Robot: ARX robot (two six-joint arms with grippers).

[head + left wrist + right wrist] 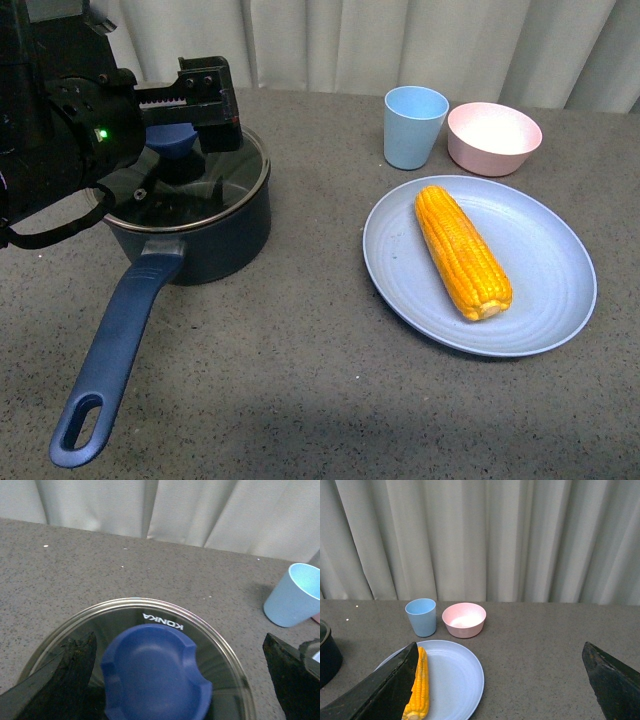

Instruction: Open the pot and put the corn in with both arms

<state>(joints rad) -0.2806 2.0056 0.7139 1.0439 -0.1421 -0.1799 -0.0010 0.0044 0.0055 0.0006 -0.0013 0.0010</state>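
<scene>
1. Begin at the left pincer point(177, 677): spread wide, holding nothing, straddling the blue knob point(155, 675) of the glass lid point(227, 652). One finger point(65, 675) just beside the knob, the other well apart from it.
2. Cannot tell whether the fingers are low enough to catch the knob. Probably calls for a short drop, then a squeeze across it.
3. Move out to the pot point(215, 240): on the left of the tabletop point(300, 390), lid on, so not yet opened. Long handle point(120, 340) pointing back toward the robot, a little to its left.
4. Turn to the right pincer point(500, 680): spread as well, empty, hanging above the tabletop. Does not show in the front view.
5. Find the corn point(462, 252) on the blue plate point(400, 290), to the right of the pot and well apart from it. Long axis slanting from far-left to near-right in the front view.
6. From the right wrist, see the cob close by one finger and partly hidden behind it, off the middle of the gap. Clearly the right arm's job, being nearer. Likely needs a sideways shift to bring the fingers across the cob's width.
7. Past the plate, note a blue cup point(415, 125) and a pink bowl point(494, 138) side by side.
</scene>
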